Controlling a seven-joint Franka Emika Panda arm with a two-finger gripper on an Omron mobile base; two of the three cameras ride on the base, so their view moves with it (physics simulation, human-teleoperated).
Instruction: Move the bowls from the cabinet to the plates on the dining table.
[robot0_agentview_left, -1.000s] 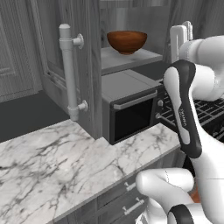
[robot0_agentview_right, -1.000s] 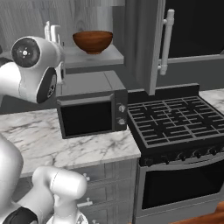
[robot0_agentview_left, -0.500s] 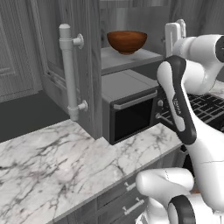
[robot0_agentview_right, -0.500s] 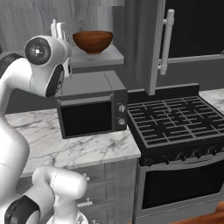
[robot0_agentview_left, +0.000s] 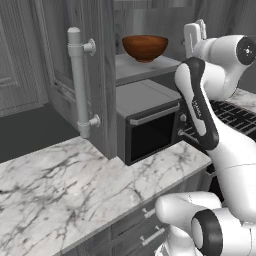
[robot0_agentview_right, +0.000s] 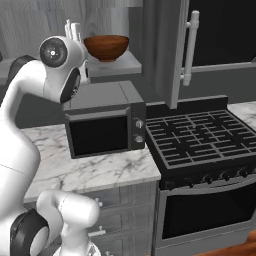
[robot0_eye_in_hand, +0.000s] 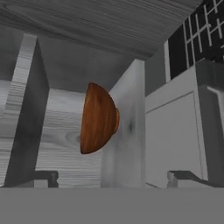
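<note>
Hand (robot0_agentview_left: 194, 34) raised high at the upper right of the left base view, fingers pointing into the cabinet and apart, released, grasping nothing. Seen again at the upper left of the right base view (robot0_agentview_right: 74, 31), its pale body standing just left of the bowl's rim, not touching it. In the hand view, rolled on its side, two small dark finger tips (robot0_eye_in_hand: 41, 177) at the bottom edge, set wide apart, with the bowl between them farther off.

Arm white and glossy with dark joints, folded sharply: elbow bent, round wrist joint level with the shelf, forearm dropping past the microwave's front corner in the left base view.

Dark brown bowl (robot0_agentview_left: 145, 47), round, smooth, slightly glossy, with a small foot, standing upright on the grey inner shelf (robot0_agentview_left: 137, 69) of the cabinet, upper centre of the left base view; also upper left centre of the right base view (robot0_agentview_right: 106, 47). In the hand view, shown sideways at centre (robot0_eye_in_hand: 99, 119), its foot against the pale shelf.

Cabinet door (robot0_agentview_left: 75, 65) swung open, dark grey wood grain, with a long silver-grey bar handle (robot0_agentview_left: 77, 82) on two round mounts, left of centre in the left base view.

Below the shelf, black microwave (robot0_agentview_right: 102, 125), boxy, with grey top and two round knobs. Under it, surface (robot0_agentview_left: 75, 195) of white marble veined in grey, across the lower left of the left base view. Black gas stove (robot0_agentview_right: 200, 142) with a grid of grates, right of the microwave in the right base view.
</note>
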